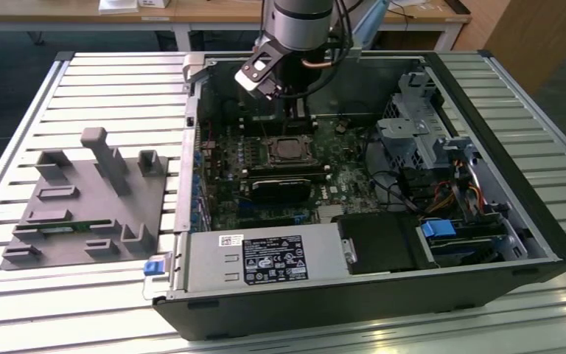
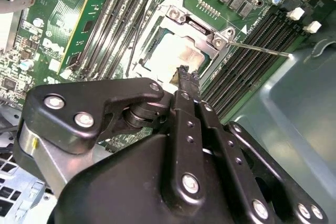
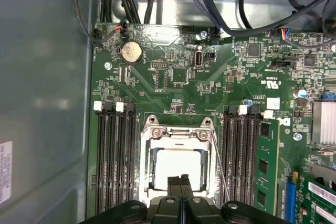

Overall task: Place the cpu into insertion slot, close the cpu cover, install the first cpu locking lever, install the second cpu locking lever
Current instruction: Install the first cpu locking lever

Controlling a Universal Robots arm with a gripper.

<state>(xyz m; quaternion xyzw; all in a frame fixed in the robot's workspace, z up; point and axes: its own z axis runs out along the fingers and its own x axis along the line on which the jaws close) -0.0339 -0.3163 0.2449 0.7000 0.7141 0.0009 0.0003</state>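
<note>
The claw (image 3: 181,181), fingertips pressed together on nothing, hangs directly over the cpu (image 3: 178,161), which lies seated in the insertion slot (image 3: 145,174) at the motherboard's (image 3: 173,87) middle, framed by the lowered cpu cover (image 3: 177,136), one locking lever (image 3: 219,166) running alongside.

A slatted metal tabletop (image 1: 116,81) carries two things; an open black computer case (image 1: 362,306) lies on its side across the middle and toward the edge on the exterior view's right; a grey moulded tray (image 1: 67,221) with upright posts rests flat near the edge on the exterior view's left, just beside the case
</note>
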